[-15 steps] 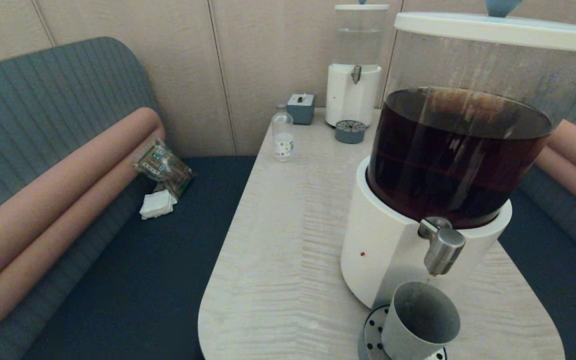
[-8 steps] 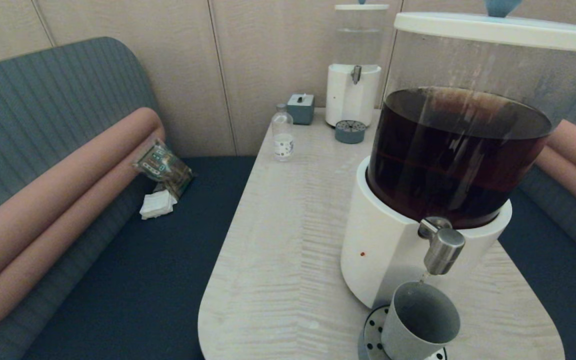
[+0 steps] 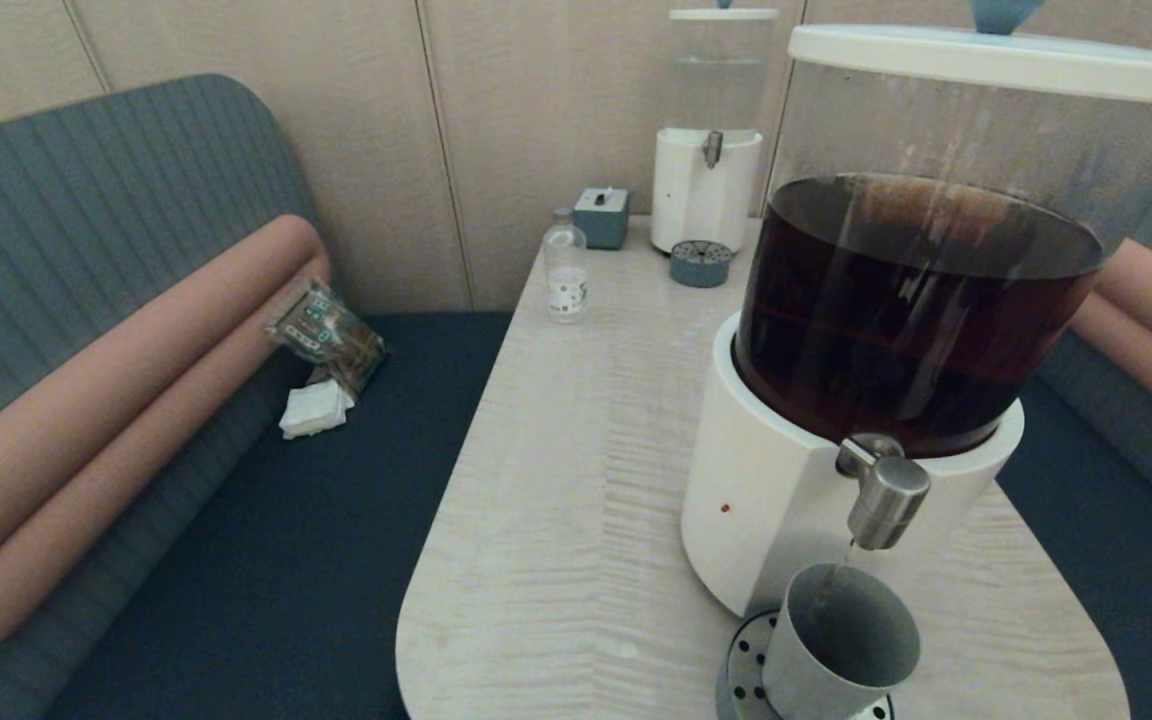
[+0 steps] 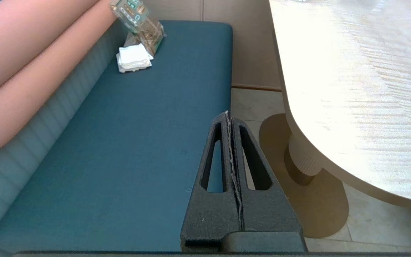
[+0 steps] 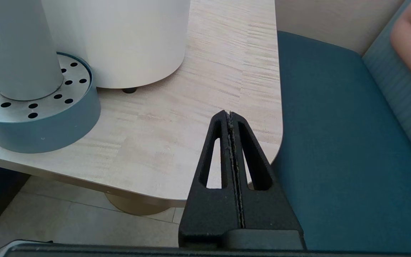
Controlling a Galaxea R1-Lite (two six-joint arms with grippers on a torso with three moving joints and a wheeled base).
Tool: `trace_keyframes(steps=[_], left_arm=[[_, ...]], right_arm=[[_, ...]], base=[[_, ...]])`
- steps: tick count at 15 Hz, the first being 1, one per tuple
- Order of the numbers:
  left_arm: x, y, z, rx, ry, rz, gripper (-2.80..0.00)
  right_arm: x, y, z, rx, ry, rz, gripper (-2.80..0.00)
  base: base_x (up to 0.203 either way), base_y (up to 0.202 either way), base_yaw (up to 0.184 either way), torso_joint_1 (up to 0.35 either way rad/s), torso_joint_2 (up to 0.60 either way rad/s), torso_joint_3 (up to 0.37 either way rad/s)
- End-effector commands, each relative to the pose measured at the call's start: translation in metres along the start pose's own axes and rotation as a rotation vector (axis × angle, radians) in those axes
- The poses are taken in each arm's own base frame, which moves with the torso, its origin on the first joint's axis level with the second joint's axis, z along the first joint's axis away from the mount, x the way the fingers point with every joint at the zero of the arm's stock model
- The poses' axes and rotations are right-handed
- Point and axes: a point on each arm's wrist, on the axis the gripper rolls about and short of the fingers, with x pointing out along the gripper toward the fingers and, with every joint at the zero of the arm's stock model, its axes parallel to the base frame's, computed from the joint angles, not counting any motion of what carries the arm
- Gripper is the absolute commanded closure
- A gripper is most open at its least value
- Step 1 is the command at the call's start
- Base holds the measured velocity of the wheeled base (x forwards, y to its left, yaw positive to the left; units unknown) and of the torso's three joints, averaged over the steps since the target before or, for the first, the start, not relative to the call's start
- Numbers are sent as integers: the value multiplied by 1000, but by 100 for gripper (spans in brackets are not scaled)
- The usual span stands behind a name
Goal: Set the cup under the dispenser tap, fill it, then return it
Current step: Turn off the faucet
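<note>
The grey-green cup [image 3: 841, 645] stands upright on the round perforated drip tray [image 3: 741, 660] right below the brushed-steel dispenser tap [image 3: 884, 493] of the big white-based dispenser [image 3: 766, 500] with dark brown liquid. A thin stream runs from the tap into the cup. In the right wrist view the cup [image 5: 13, 50] sits on the drip tray [image 5: 41, 125]. My right gripper [image 5: 229, 113] is shut and empty, low near the table's front right corner. My left gripper [image 4: 228, 114] is shut and empty, parked low over the blue bench left of the table. Neither gripper shows in the head view.
At the far end of the table [image 3: 576, 480] stand a smaller dispenser [image 3: 708, 150] with clear liquid, a small grey tray [image 3: 701, 264], a clear bottle [image 3: 566, 268] and a grey box [image 3: 602, 216]. A snack packet [image 3: 326, 335] and napkins [image 3: 314, 410] lie on the left bench.
A thin stream of liquid still falls from the tap into the cup. The cup and both arms have stayed put.
</note>
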Motion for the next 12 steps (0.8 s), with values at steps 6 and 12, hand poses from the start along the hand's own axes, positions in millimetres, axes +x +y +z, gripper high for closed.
trace_keyframes(steps=[6, 12], left_arm=[[0, 0, 0, -1, 2, 1, 0], [0, 0, 0, 2, 0, -1, 0]], right_arm=[[0, 0, -3, -1, 3, 1, 0], [0, 0, -3, -1, 3, 1, 0]], base=[[0, 0, 0, 0, 0, 0], [0, 0, 0, 0, 0, 0]])
